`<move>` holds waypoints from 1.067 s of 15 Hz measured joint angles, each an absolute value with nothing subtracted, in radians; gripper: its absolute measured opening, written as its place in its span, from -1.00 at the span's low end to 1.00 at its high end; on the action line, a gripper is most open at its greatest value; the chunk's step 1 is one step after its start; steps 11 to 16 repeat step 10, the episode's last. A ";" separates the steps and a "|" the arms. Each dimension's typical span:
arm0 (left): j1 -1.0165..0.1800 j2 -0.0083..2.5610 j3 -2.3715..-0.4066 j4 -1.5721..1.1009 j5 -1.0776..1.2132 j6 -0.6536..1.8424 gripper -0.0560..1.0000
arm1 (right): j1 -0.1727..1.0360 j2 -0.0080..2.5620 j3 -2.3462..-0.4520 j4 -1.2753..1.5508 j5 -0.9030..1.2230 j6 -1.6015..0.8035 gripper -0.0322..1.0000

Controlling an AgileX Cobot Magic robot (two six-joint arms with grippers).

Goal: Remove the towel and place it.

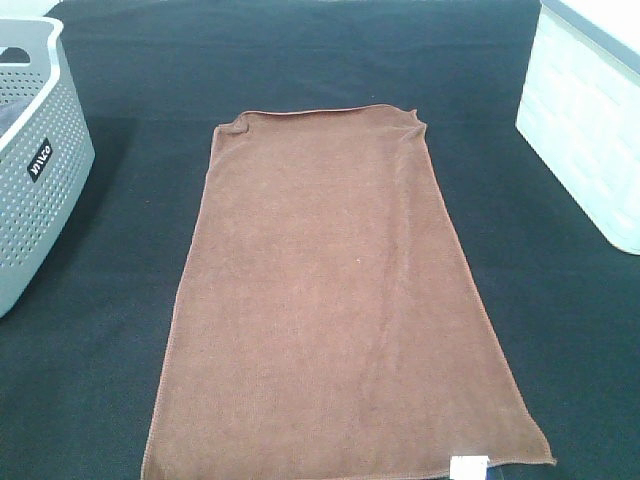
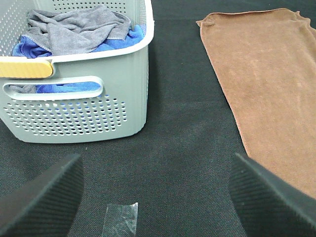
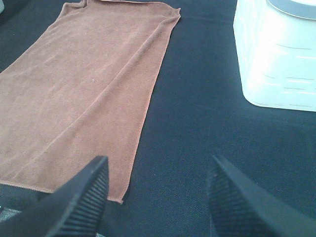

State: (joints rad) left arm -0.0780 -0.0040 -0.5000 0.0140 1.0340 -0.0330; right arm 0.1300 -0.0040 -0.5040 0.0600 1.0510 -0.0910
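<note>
The towel (image 1: 335, 300) lies flat, long way pointing away from the robot. Both grippers are open and empty; the right gripper (image 3: 155, 197) is nearer its edge.

Black cloth-covered table (image 1: 300, 60), grey perforated basket (image 1: 40, 200) at left, white bin (image 1: 585, 130) at right.

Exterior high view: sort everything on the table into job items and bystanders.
Job: towel, left gripper, right gripper, both open and empty.
Lying about: grey basket holding grey and blue cloths, white bin, clear tape scrap.
</note>
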 joint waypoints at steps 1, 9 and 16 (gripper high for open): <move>-0.078 -0.004 -0.500 0.014 1.034 -0.033 0.55 | 0.130 -0.004 -0.504 0.060 1.051 -0.091 0.16; -0.078 -0.004 -0.500 0.014 1.034 -0.033 0.55 | 0.130 -0.004 -0.504 0.060 1.051 -0.091 0.16; -0.078 -0.004 -0.500 0.014 1.034 -0.033 0.55 | 0.130 -0.004 -0.504 0.060 1.051 -0.091 0.16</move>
